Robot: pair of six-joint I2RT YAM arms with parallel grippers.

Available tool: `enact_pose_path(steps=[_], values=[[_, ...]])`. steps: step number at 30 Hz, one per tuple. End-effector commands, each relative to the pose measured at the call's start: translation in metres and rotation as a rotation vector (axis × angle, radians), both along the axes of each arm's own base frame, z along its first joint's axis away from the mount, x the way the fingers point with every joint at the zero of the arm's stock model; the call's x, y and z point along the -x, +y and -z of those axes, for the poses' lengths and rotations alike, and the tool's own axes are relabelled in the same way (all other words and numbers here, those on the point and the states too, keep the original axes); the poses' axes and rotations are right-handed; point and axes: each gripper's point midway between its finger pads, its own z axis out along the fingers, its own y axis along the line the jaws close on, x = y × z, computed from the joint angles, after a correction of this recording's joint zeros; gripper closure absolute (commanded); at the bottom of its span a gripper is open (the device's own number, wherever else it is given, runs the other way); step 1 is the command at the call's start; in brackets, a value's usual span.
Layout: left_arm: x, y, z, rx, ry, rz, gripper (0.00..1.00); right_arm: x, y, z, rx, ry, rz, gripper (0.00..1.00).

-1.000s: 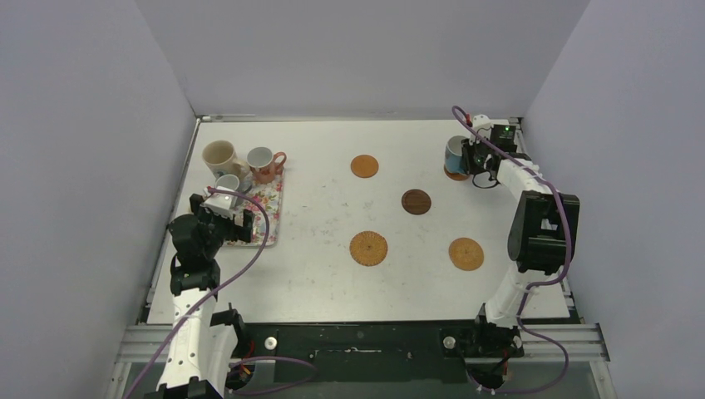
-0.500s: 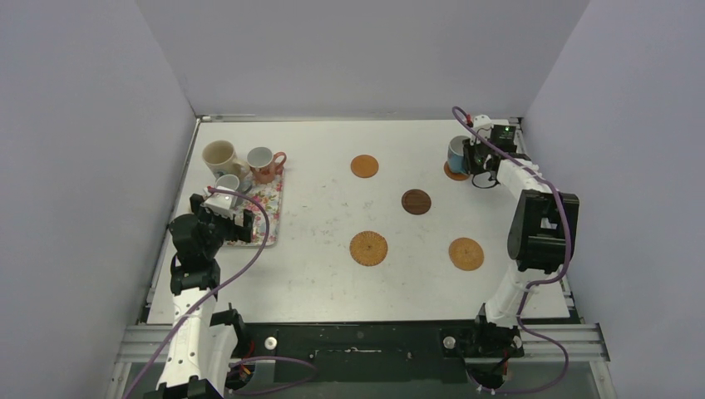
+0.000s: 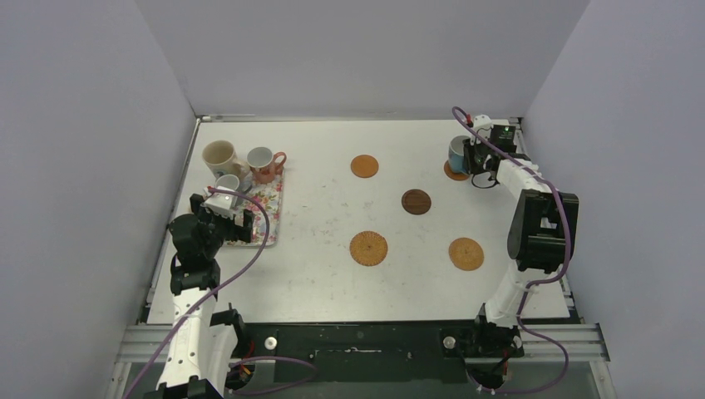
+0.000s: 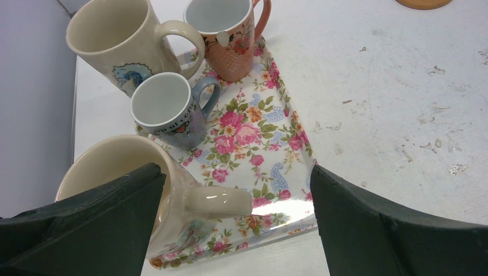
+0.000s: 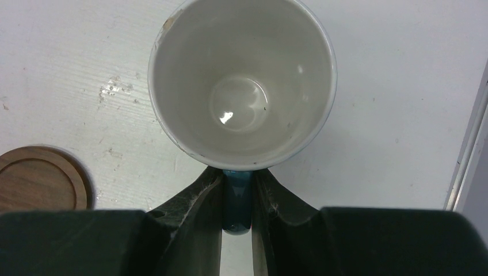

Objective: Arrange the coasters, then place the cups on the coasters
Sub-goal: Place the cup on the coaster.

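Note:
My right gripper (image 5: 237, 179) (image 3: 469, 156) is shut on the teal handle of the light blue cup (image 5: 241, 80) (image 3: 456, 150) at the far right. An orange coaster (image 3: 453, 174) (image 5: 35, 179) shows just beside and partly under that cup. My left gripper (image 4: 235, 179) (image 3: 224, 218) is open wide above a cream cup (image 4: 112, 167) on the floral tray (image 4: 262, 135). A second cream cup (image 4: 118, 37), a pink cup (image 4: 227, 34) and a small grey cup (image 4: 167, 109) stand behind it. More coasters lie bare: orange (image 3: 364, 165), dark brown (image 3: 416, 201), woven (image 3: 368, 248).
Another woven coaster (image 3: 465, 253) lies near the right arm. The tray (image 3: 269, 208) sits by the table's left edge, close to the left wall. The right wall and table rim (image 5: 469, 144) run just beside the blue cup.
The right gripper has carried the blue cup slightly to the right, uncovering more of the coaster beneath it. The left arm has not moved.

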Motion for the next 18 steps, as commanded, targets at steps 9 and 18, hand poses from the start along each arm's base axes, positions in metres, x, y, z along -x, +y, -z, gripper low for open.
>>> enact_pose_path(steps=[9,18], values=[[-0.0039,-0.0004,-0.0115,-0.016,-0.053,0.014,0.03,-0.026,-0.0072,-0.028,0.019,-0.122,0.013,1.0],[-0.0039,-0.0005,-0.0116,-0.015,-0.054,0.014,0.03,-0.0243,-0.0064,-0.0259,0.014,-0.113,0.009,0.99]])
